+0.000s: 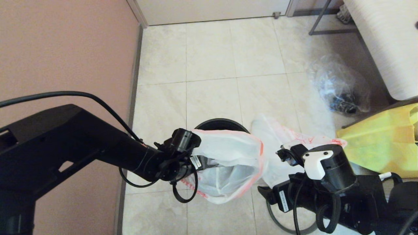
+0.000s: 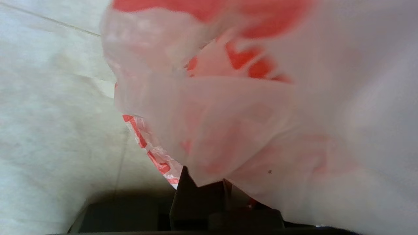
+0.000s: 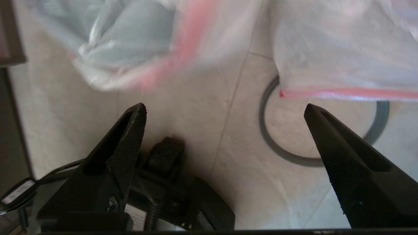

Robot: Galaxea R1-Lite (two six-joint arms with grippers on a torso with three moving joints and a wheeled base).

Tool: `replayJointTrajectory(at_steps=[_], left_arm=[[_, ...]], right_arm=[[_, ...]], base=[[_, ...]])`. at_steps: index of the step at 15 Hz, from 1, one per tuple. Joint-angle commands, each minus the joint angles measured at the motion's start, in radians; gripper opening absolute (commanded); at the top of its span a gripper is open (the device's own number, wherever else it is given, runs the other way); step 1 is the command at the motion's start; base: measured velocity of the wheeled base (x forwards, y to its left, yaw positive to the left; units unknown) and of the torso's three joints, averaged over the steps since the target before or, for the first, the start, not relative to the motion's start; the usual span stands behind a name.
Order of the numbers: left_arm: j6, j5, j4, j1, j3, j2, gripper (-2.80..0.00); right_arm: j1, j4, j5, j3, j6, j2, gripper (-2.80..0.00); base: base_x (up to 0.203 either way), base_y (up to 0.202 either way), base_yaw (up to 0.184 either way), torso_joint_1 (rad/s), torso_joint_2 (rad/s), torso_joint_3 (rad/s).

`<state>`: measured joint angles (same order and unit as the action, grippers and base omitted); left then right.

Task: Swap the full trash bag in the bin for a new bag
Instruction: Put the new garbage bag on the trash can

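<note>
1. Left gripper (image 1: 196, 160) is pinching the near-left edge of the new white bag (image 1: 228, 163), holding its mouth open over the bin (image 1: 220, 123); probably so the bag can be draped over the rim.
2. Bin is standing on the floor tiles just beyond that gripper, mostly hidden under the bag (only its far black edge is showing).
3. Right gripper (image 3: 225, 111) is hanging spread wide and empty, near the bag's right side, likely lining up on the opposite edge.
4. Grey hoop (image 3: 294, 156) is lying flat on the floor below the right gripper, apart from the bin.
</note>
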<state>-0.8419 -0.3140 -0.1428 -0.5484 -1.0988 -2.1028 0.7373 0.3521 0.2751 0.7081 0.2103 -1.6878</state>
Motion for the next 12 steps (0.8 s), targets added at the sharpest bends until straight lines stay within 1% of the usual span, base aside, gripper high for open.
replayJointTrajectory(at_steps=[1, 2, 3, 4, 8, 10, 12], left_arm=[[-0.006, -0.002, -0.001, 0.011, 0.011, 0.004, -2.8], [-0.006, 0.0, -0.003, 0.011, 0.013, 0.006, -2.8], [-0.006, 0.002, -0.003, 0.01, 0.012, 0.013, -2.8], [-0.006, 0.003, -0.003, 0.007, 0.01, 0.015, -2.8], [-0.006, 0.009, -0.003, 0.005, 0.008, 0.015, -2.8], [-0.006, 0.008, -0.003, 0.007, 0.01, 0.015, -2.8], [-0.008, 0.01, -0.005, 0.005, 0.011, 0.011, -2.8]], right_arm=[[0.02, 0.005, 0.004, 0.001, -0.007, 0.023, -0.46], [0.028, 0.01, 0.004, 0.003, -0.043, 0.025, -2.8], [0.033, 0.019, 0.003, 0.015, -0.08, 0.024, -2.8], [0.037, 0.027, 0.003, 0.044, -0.095, 0.014, -2.8], [0.041, 0.022, 0.006, 0.171, -0.127, -0.127, -2.8], [0.02, 0.023, 0.009, 0.239, -0.161, -0.207, -2.8], [0.007, 0.026, 0.009, 0.282, -0.172, -0.242, -2.8]], base=[[0.0, 0.0, 0.0, 0.0, 0.0, 0.0], [0.0, 0.0, 0.0, 0.0, 0.0, 0.0], [0.0, 0.0, 0.0, 0.0, 0.0, 0.0], [0.0, 0.0, 0.0, 0.0, 0.0, 0.0], [0.0, 0.0, 0.0, 0.0, 0.0, 0.0], [0.0, 0.0, 0.0, 0.0, 0.0, 0.0], [0.0, 0.0, 0.0, 0.0, 0.0, 0.0]])
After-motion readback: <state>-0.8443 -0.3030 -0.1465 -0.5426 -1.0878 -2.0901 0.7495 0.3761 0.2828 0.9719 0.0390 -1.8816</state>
